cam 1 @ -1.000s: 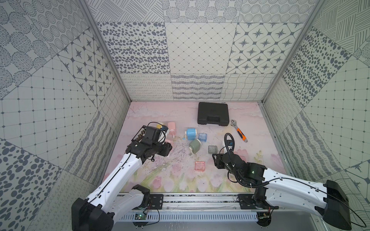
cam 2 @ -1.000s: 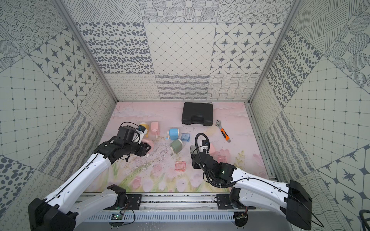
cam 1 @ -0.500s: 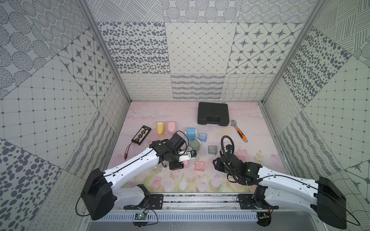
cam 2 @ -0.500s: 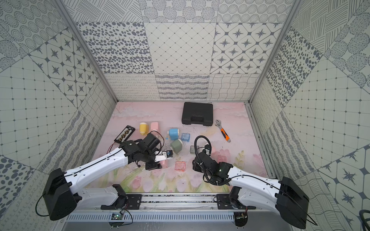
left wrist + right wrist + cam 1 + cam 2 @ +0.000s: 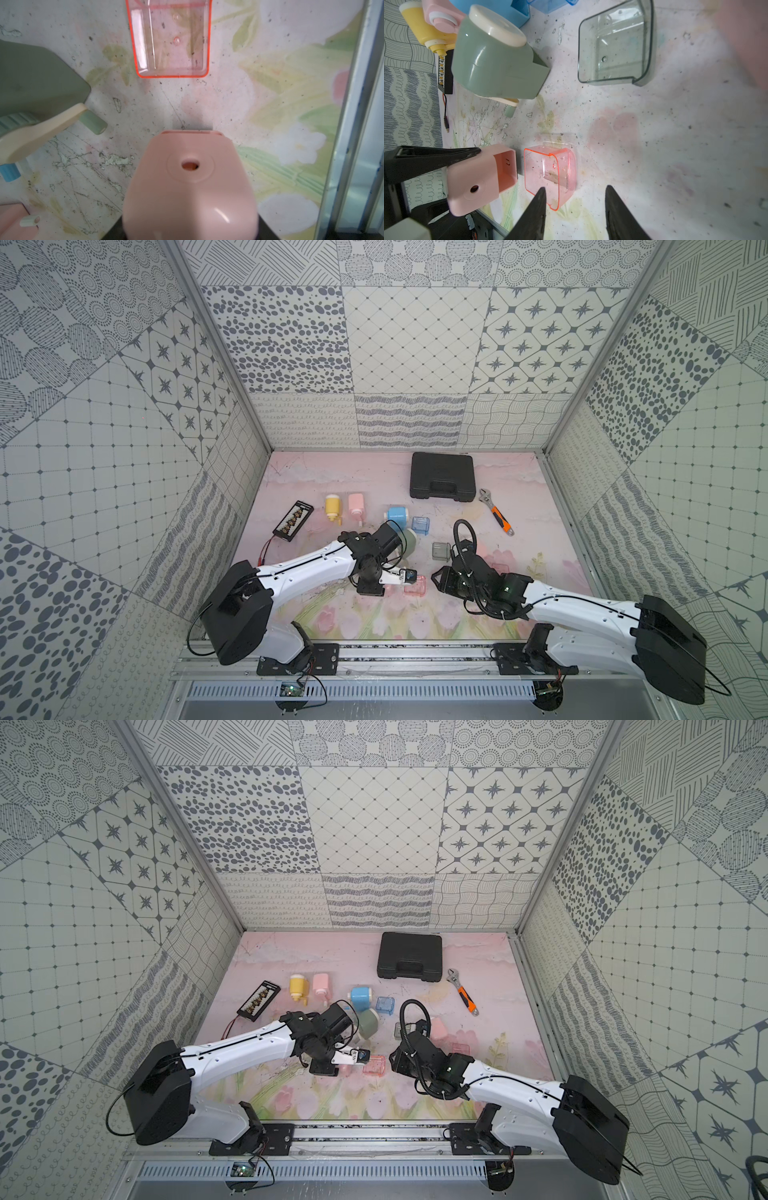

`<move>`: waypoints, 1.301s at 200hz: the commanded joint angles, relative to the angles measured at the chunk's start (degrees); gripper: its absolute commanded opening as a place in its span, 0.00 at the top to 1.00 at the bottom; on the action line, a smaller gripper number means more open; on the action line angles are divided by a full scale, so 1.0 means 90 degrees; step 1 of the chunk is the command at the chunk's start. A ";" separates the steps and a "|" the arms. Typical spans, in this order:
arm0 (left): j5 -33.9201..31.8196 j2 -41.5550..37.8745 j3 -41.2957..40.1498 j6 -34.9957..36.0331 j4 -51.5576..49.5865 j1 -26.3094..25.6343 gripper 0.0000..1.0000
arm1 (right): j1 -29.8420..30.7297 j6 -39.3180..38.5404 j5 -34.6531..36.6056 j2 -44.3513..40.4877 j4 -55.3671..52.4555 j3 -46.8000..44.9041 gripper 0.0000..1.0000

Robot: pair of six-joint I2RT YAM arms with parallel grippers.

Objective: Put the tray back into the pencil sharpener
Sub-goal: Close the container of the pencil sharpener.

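Left gripper: clamped on the pink sharpener, one finger on each side, with the sharpener's open slot pointing away from the wrist.

Pink tray: clear plastic, lying on the desk just ahead of the left gripper. It sits squarely before the slot with a narrow gap between them, not inserted.

Right gripper: jaws partly apart, holding nothing. The tray lies just ahead of its fingertips, and one tip overlaps the tray's near edge; contact cannot be told. The tray lies between the two grippers.
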 commanded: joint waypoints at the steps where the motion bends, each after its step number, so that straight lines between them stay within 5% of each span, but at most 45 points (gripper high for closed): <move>1: -0.0011 0.0102 -0.0099 0.0337 0.0359 -0.0008 0.42 | -0.0049 0.0083 -0.0183 0.0134 0.0402 0.0051 0.53; 70: 0.0204 -0.0220 -0.0394 0.0372 0.0468 0.0171 0.30 | -0.0228 -0.0316 -0.0793 0.0573 0.0560 0.0321 0.52; 141: 0.1159 -0.0707 -0.0572 0.0435 0.0512 0.0652 0.38 | -0.0301 -0.0728 -0.1137 0.1141 0.0574 0.0747 0.63; 230: 0.1253 -0.0545 -0.0724 0.0326 0.0745 0.0591 0.34 | -0.0308 -0.0738 -0.1291 0.1207 0.0508 0.0633 0.61; 260: 0.1244 -0.0469 -0.0724 0.0199 0.0855 0.0534 0.41 | -0.0262 -0.0703 -0.1408 0.1269 0.0643 0.0598 0.64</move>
